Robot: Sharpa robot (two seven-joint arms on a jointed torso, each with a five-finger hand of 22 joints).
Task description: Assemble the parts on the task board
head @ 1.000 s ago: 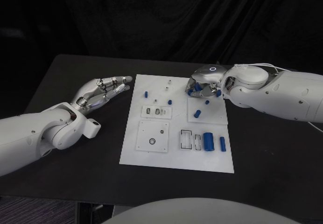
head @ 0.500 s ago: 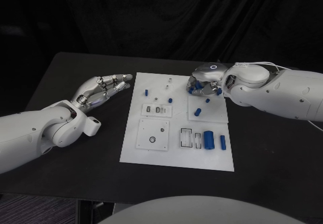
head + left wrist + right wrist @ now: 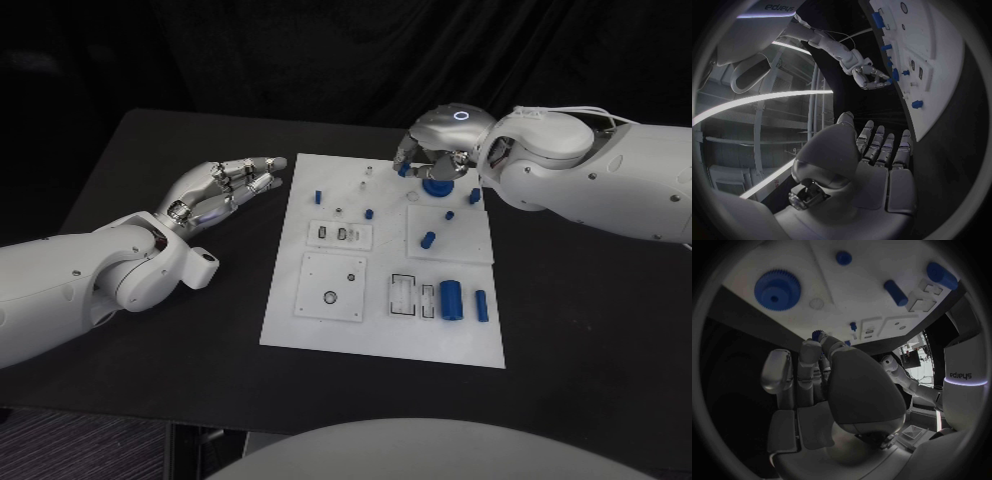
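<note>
- Black cloth hangs behind the black table [image 3: 173,150] in the head view, and the white task board [image 3: 378,310] lies in the middle of it. Your right hand [image 3: 433,160] sits over the board's far right corner with its fingers curled down; something blue shows beneath them, and the large blue gear [image 3: 440,188] lies just below. Loose blue parts are scattered on the board: a short cylinder [image 3: 427,239] near the centre and a thick cylinder [image 3: 449,300] beside a slim one [image 3: 480,306] at the near right.
- Your left hand [image 3: 216,190] lies off the board's left edge, fingers stretched out side by side, holding nothing.
- Left wrist view now: that hand's flat fingers [image 3: 879,150] point along the board's edge, and the right hand shows far off, bunched over blue pieces.
- Right wrist view: a small toothed blue piece [image 3: 817,334] sits right at the fingertips [image 3: 811,347]. It looks pinched, but you can't be sure from here. The gear [image 3: 777,290] lies apart on the white plate.
- My read: you're handling that small piece. Keep it upright, line it up over its seat before lowering, and don't nudge the gear.
- Hard to make out: the grip itself is hidden under the palm in the head view, and the target seat isn't identifiable.
</note>
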